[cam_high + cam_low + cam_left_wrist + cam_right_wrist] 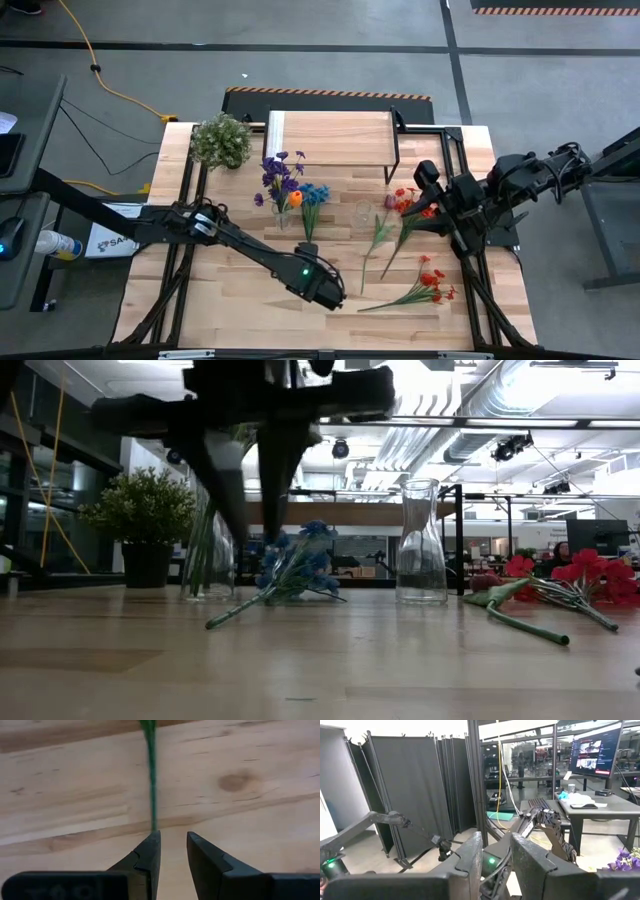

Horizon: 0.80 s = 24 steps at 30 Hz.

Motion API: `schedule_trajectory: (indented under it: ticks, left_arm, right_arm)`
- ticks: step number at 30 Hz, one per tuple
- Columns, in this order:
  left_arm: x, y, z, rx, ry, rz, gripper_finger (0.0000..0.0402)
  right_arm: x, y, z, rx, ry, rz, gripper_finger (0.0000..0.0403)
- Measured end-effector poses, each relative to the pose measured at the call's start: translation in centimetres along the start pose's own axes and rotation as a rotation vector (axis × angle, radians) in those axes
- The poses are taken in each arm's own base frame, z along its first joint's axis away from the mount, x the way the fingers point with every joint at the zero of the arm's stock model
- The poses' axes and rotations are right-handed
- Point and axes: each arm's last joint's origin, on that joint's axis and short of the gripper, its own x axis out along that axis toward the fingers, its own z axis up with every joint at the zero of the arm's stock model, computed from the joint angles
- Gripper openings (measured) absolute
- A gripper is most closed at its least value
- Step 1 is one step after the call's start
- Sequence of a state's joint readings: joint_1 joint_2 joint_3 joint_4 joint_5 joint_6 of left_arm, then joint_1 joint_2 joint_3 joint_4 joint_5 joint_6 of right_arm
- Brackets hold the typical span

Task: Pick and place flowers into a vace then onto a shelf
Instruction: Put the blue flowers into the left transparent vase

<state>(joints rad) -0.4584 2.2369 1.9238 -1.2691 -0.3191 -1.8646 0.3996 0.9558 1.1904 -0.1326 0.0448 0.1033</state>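
My left hand sits slightly open at the blue flower's stem; right hand slightly open, empty; no readable writing.

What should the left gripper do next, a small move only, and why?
Probably ease the left gripper a little forward and sideways along the table, so the blue flower's stem enters the gap. The fingers stand slightly apart with nothing between them, and the stem's end lies just ahead of one fingertip, not in the gap.
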Motion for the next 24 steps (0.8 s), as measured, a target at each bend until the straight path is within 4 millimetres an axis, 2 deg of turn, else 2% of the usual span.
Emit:
schedule_trajectory:
  ticks: [11, 24]
  left_arm:
    - [2.2, 0.0, -0.8, 0.02, 0.017, 0.084, 0.0129]
    - [2.7, -0.3, -0.6, 0.009, -0.01, 0.065, 0.0129]
  right_arm:
    - [0.0, 0.0, 0.0, 0.0, 0.002, 0.0, 0.0094]
    - [0.0, 0.0, 0.0, 0.0, 0.005, -0.001, 0.0094]
